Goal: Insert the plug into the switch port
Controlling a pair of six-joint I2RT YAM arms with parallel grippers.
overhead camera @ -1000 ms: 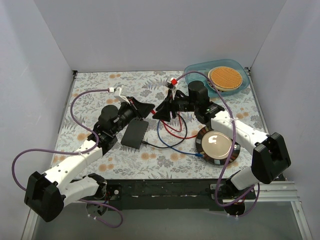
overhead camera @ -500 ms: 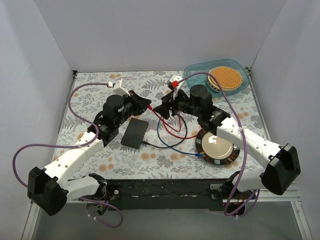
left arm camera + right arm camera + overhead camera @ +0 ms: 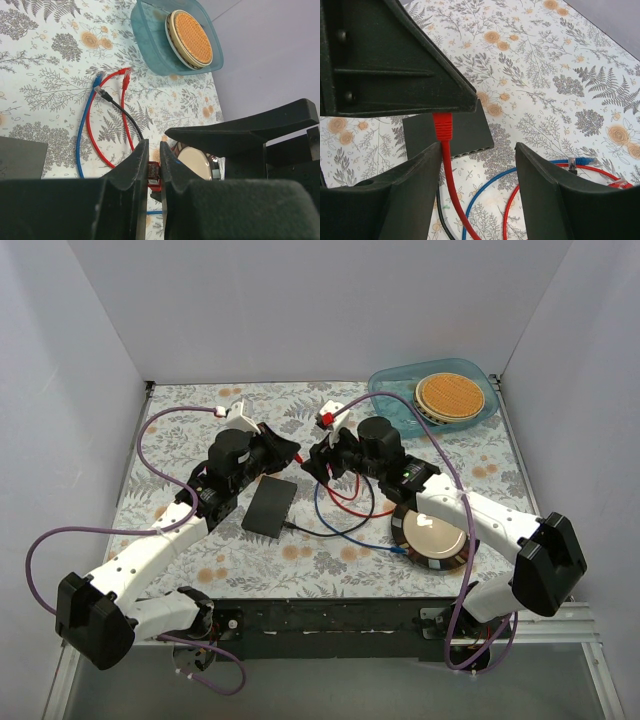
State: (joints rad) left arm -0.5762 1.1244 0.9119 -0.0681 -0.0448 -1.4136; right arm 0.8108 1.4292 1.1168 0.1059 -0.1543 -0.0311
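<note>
Pinching the red plug (image 3: pixel 442 126) in the left gripper (image 3: pixel 153 150), fingers pressed nearly together, up off the table (image 3: pixel 180 430) with the cable (image 3: pixel 451 185) trailing below. Holding the right gripper (image 3: pixel 477 146) spread wide astride that cable, gripping nothing; probably there to steady or re-aim. Not in yet: hovering near the black box (image 3: pixel 270 505), with the switch port (image 3: pixel 466 150) on its side edge, so likely needing a tilt first.

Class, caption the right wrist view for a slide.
Red plug over the switch, framed by the open right end effector.
</note>
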